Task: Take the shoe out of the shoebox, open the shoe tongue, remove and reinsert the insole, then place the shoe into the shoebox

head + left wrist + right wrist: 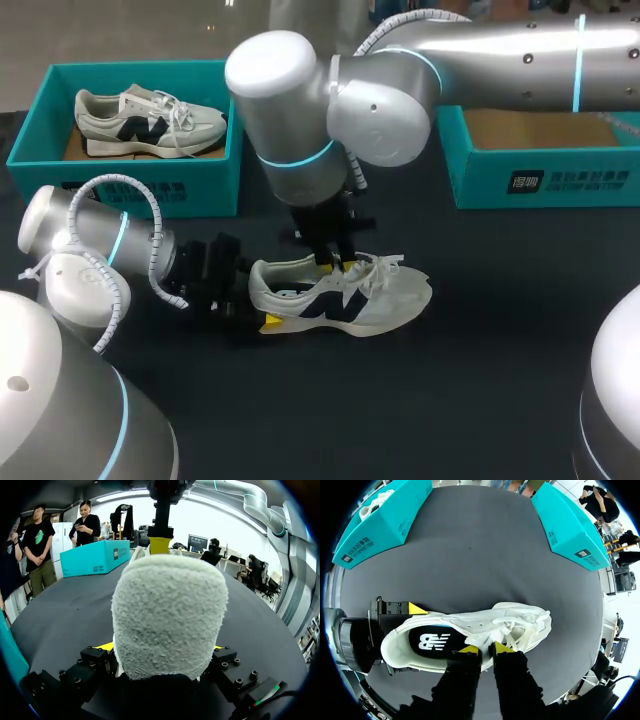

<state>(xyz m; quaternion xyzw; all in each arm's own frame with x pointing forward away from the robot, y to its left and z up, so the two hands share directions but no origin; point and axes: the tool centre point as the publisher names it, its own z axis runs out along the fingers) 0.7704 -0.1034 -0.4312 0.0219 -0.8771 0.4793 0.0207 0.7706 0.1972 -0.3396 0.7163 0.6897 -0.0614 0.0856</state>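
The shoe (340,295) stands upright on its sole on the black table (500,330), out of either box, roughly in the middle. Its toe points toward my right side and its heel toward my left arm. Looking down from the right wrist, I see straight into its opening, where the dark insole (432,641) lies flat inside. The laces are bunched loosely toward the toe.

My left gripper (258,300) lies low along the table and has the heel clamped. In the left wrist view the fuzzy heel (170,615) fills the space between the fingers, with a yellow tip (107,646) pressed in on each side.

My right gripper (486,649) comes straight down from above onto the lace end of the opening. Its two yellow tips are drawn close together, pinching a strip of the white upper just beside the laces. From the left wrist, one of those tips (160,545) shows just past the heel's top edge.

Further back, well apart from the shoe, sit two boxes. The teal box (130,185) toward my left holds another shoe (150,122), standing on its sole. The second teal box (540,180) toward my right sits partly under my right arm, with its brown floor showing.
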